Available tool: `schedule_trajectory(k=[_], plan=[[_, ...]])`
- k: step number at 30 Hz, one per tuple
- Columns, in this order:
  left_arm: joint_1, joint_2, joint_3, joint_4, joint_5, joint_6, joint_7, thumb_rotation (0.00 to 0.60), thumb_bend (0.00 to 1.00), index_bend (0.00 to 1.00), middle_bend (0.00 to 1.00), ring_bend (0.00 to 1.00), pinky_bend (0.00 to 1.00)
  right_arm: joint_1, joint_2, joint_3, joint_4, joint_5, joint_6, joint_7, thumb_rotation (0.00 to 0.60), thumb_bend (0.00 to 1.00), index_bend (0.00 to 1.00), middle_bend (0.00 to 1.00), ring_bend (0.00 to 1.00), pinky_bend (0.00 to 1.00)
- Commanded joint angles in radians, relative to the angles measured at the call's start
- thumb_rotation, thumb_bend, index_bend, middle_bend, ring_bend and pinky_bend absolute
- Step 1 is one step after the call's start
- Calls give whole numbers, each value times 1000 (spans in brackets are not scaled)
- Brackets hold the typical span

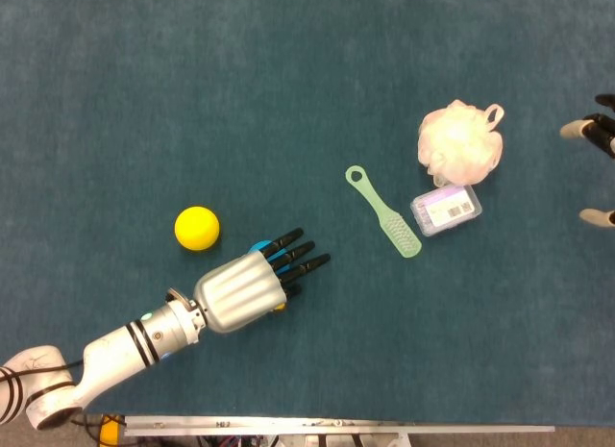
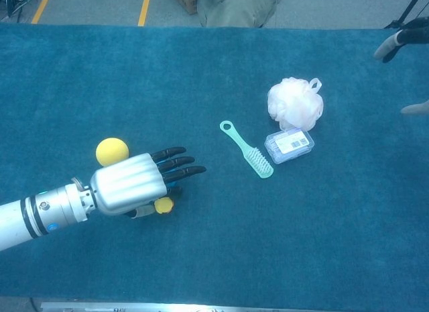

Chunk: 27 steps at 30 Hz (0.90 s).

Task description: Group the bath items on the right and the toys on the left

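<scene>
My left hand (image 1: 245,288) (image 2: 134,183) lies low over the carpet with its fingers stretched out and apart. It covers a blue toy (image 1: 258,246), of which only a sliver shows by the fingers. A small yellow piece (image 2: 163,205) peeks out beneath the hand; whether the thumb touches it is hidden. A yellow ball (image 1: 196,227) (image 2: 112,151) sits just left of the hand. A green brush (image 1: 384,212), a clear soap box (image 1: 446,209) and a white bath pouf (image 1: 459,142) lie right of centre. My right hand (image 1: 594,130) (image 2: 402,42) shows at the right edge, fingers apart, holding nothing.
The teal carpet (image 1: 288,82) covers the whole table. A metal rail (image 1: 336,430) runs along the near edge. A seated person (image 2: 238,7) is beyond the far edge.
</scene>
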Motion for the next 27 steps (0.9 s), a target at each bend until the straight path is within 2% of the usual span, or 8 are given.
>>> schedule_trajectory(k=[1, 14, 27], plan=[[1, -2, 2, 3, 3, 4, -4, 600, 259, 439, 18, 0, 17, 1, 0, 0, 0, -1, -2, 1, 533, 0, 258, 314, 96, 165], [4, 0, 12, 18, 14, 21, -8, 600, 260, 492, 28, 0, 17, -2, 2, 2, -2, 0, 0, 4, 533, 0, 258, 314, 96, 165], [11, 81, 31, -8, 35, 61, -3, 600, 260, 492, 29, 0, 17, -1, 0, 4, -13, -1, 0, -5, 533, 0, 258, 314, 96, 165]])
